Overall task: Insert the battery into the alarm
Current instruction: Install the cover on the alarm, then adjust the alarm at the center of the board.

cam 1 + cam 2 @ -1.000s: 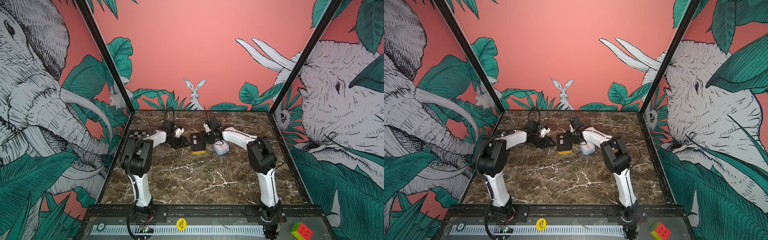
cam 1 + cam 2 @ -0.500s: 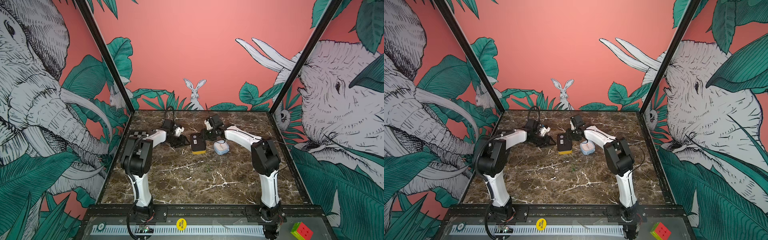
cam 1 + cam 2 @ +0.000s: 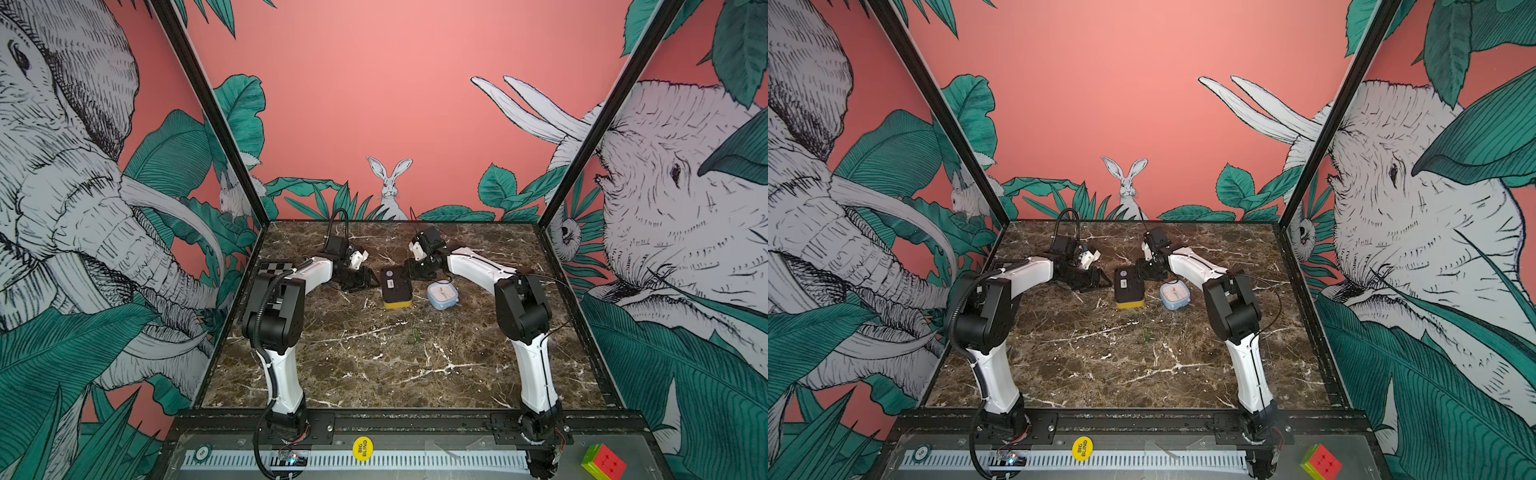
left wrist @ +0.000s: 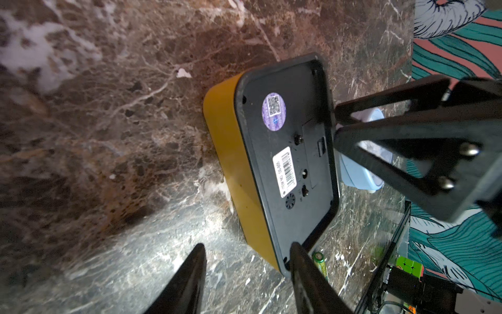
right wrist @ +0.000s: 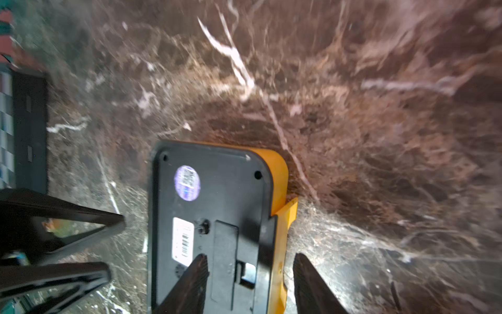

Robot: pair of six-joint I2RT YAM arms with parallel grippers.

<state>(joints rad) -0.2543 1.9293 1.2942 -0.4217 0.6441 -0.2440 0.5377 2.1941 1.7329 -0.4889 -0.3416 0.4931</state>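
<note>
Left fingers (image 4: 190, 282) and right fingers (image 5: 312, 285) were half open, empty, flanking the alarm (image 3: 397, 284). I only got the battery (image 4: 320, 262) clearly in left wrist view, on the tabletop (image 4: 108, 136).

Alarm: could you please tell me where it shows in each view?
Top view: alarm just below centre.
Top view: same place.
Left wrist: alarm just past the left gripper.
Right wrist: alarm under the right gripper.
Shared landmark: purple sticker on its black back, in all four.
</note>
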